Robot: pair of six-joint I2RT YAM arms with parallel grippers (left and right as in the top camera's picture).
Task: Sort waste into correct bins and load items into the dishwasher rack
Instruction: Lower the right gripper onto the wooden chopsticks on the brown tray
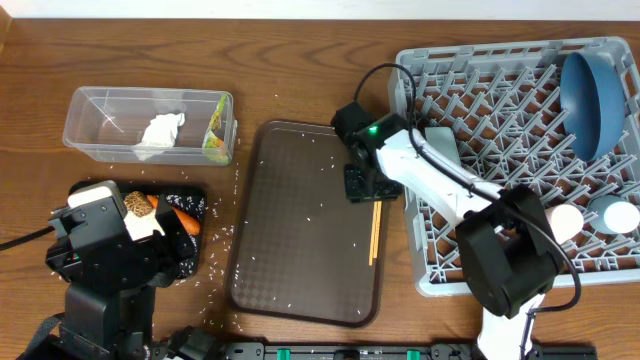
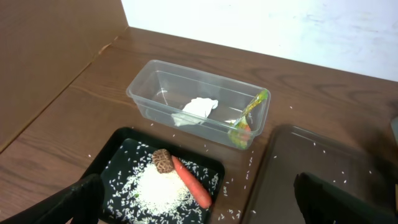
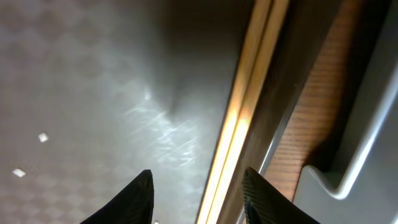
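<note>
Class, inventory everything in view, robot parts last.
Tub: 1, clear, upper left.
Napkin: 1, white, tub.
Wrapper: 1, yellow-green, tub.
Bin tray: 1, black, lower left.
Carrot: 1, orange, bin tray.
Lump: 1, brown, bin tray.
Rice: many, white, bin tray and scattered.
Serving tray: 1, brown, centre.
Chopsticks: 2, wooden, serving tray.
Rack: 1, grey, right.
Dish: 1, dark-blue, rack.
Vessels: 2, pale, rack.
Left gripper: open jaws, above bin tray.
Right gripper: open jaws, over chopsticks.

free: tray [image 1: 290, 220] floor left of chopsticks [image 1: 375, 232] | blocked: tray rim, rack [image 1: 422, 255] wall close right (narrow gap)
</note>
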